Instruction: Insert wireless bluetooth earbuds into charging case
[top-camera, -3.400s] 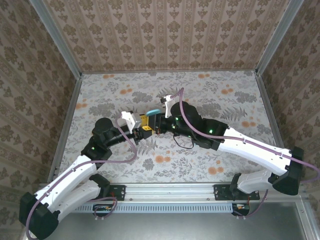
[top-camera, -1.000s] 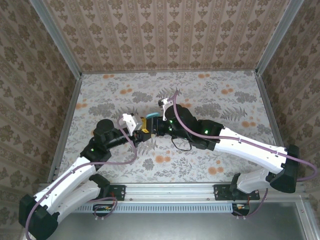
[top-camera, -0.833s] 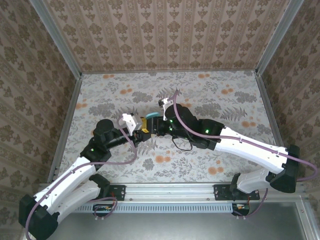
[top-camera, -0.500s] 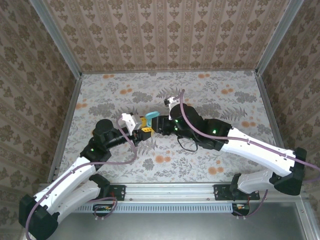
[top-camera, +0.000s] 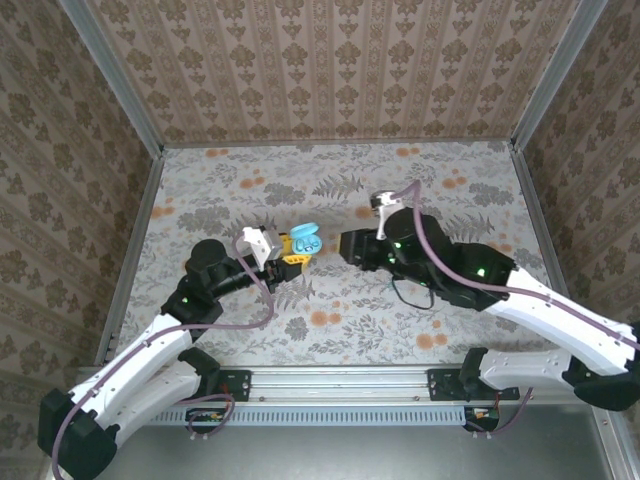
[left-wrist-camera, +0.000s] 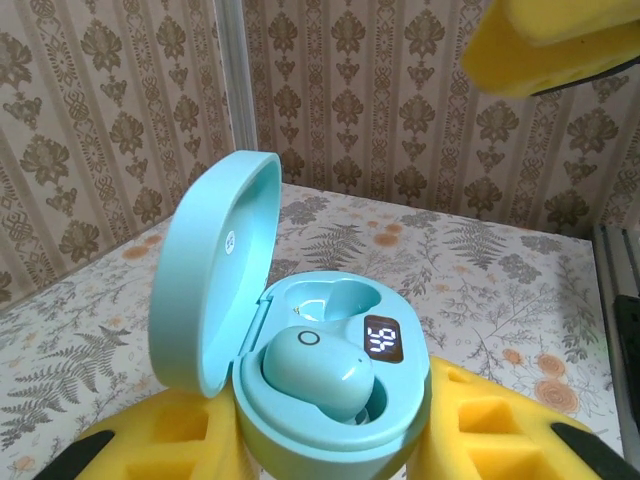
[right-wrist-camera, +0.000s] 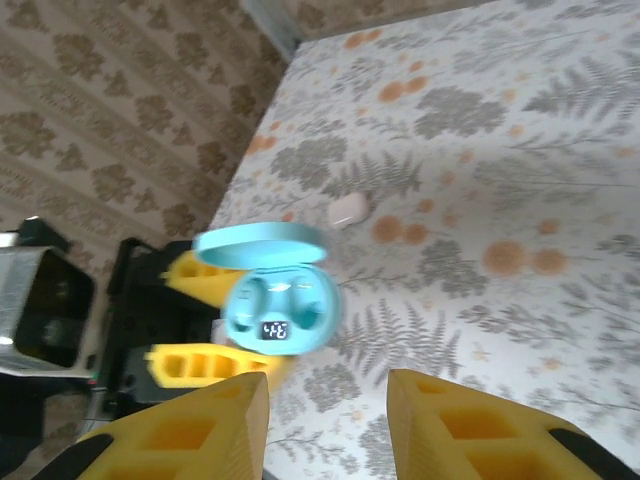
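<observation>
Left wrist view: the left gripper (left-wrist-camera: 330, 455) clamps the case (left-wrist-camera: 300, 425) between its yellow fingers (left-wrist-camera: 170, 450), one on either side of the base. The lid (left-wrist-camera: 210, 275) stands open at the left of the jaws. A teal earbud (left-wrist-camera: 315, 368) sits in the socket nearer the jaws, beside a display (left-wrist-camera: 383, 340) reading 46.

Right wrist view: the right gripper (right-wrist-camera: 325, 430) has its jaws partly open, with the table (right-wrist-camera: 520, 180) showing between them. The case lies ahead of them and to the left, apart from both fingers. A white earbud (right-wrist-camera: 348, 210) rests on the table further ahead, just beyond the lid.

Top external view: the right gripper's jaws face the held case across a gap.
</observation>
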